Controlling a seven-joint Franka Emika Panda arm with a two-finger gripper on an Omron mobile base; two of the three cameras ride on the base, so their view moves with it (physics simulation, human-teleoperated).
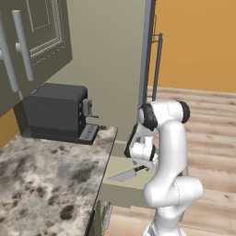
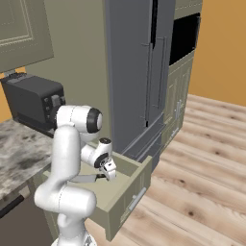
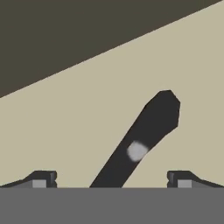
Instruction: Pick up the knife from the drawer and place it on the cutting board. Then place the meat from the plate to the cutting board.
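Our hand (image 3: pixel 112 179) hangs with fingers wide apart over the black handle of the silver-bladed chef's knife (image 1: pixel 126 174), lying in the open beige-olive drawer (image 2: pixel 126 196). We judge descent and closing come next.

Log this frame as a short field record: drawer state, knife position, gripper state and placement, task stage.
drawer: pulled open
knife: lying flat on the drawer floor, blade pointing toward the counter side
knife handle: black, centred between the fingertips in the hand view
gripper: open, low over the handle, nothing held
counter: coffee machine at the back
stage: knife not yet grasped
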